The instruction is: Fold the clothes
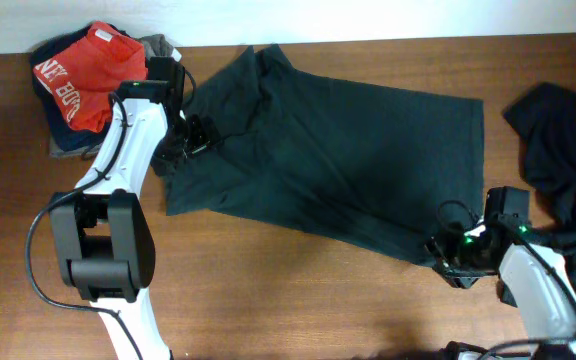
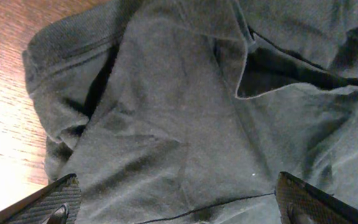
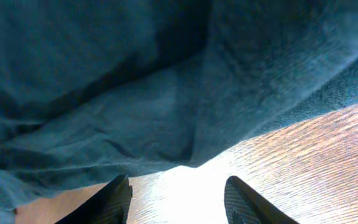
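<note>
- Dark T-shirt (image 1: 328, 160) lies spread across the worktop (image 1: 298, 290).
- Left gripper (image 1: 196, 133), jaws wide apart and empty, hangs over its bunched left end.
- Right gripper (image 1: 446, 258), jaws partly apart and empty, sits at its lower right hem.

Spread flat across the middle of the brown wooden table (image 1: 268, 290): a dark grey-green cotton T-shirt (image 1: 338, 160). Behind its left end, a stack of folded fabric garments (image 1: 88, 75). Beside its right end, a crumpled black fabric garment (image 1: 568, 150). Above the left end, the left gripper (image 1: 193, 135); at the near right corner, the right gripper (image 1: 448, 255).
</note>
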Controlling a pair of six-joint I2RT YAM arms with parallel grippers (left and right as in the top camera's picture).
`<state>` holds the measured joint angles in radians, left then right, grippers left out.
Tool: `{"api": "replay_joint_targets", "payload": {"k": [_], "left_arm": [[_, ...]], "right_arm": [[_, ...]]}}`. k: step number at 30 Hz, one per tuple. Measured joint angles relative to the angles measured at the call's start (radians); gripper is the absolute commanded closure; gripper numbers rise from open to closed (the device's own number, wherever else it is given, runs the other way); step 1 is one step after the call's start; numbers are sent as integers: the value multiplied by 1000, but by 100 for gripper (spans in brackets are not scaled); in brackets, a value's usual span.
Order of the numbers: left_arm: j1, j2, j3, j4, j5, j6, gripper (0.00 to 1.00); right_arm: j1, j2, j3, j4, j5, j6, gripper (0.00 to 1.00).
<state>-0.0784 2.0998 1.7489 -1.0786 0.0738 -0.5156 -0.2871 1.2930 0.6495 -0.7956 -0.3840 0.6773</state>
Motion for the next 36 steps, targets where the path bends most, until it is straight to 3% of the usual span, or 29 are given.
{"api": "replay_joint_targets", "payload": {"k": [4, 10, 15, 22, 36], "left_arm": [[0, 0, 0, 0, -4, 0, 1], [0, 0, 0, 0, -5, 0, 1], [0, 0, 0, -1, -5, 0, 1], [0, 0, 0, -3, -8, 0, 1], [0, 0, 0, -6, -40, 0, 1]], "right_arm": [[0, 35, 0, 0, 10, 9, 38], [0, 37, 0, 19, 53, 31, 43], [0, 37, 0, 24, 86, 57, 69], [0, 37, 0, 63, 114, 65, 94], [0, 37, 0, 199, 177, 82, 96]]}}
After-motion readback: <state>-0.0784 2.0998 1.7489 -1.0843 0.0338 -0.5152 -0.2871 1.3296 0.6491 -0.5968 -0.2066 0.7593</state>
